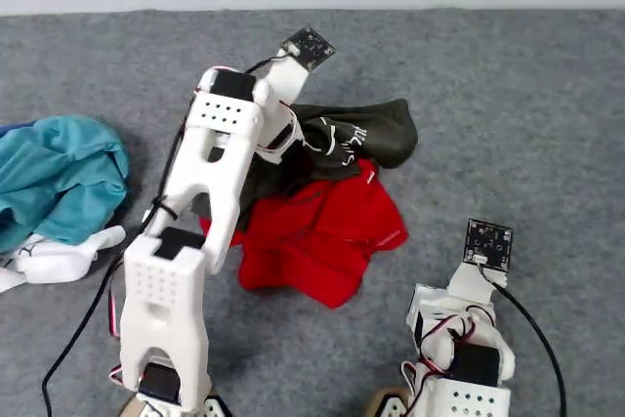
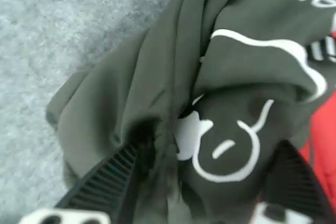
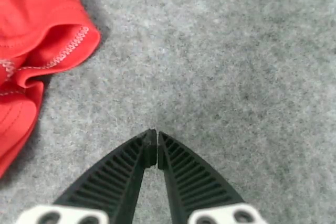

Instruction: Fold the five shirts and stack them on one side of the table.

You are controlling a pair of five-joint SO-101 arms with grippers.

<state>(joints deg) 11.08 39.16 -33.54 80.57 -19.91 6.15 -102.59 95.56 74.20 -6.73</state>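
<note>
Left gripper (image 2: pixel 215 140) spread open, jaws straddling the bunched dark olive shirt (image 2: pixel 157 66) mid-table, touching the red shirt (image 3: pixel 37 24); right gripper (image 3: pixel 157 135) closed empty over the grey table (image 3: pixel 236 51) nearby.

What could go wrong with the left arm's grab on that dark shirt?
1. The left jaws stand open around a bunched fold of the dark olive shirt, so they may pinch several layers at once.
2. That shirt overlaps the red shirt; lifting could drag it along.
</note>
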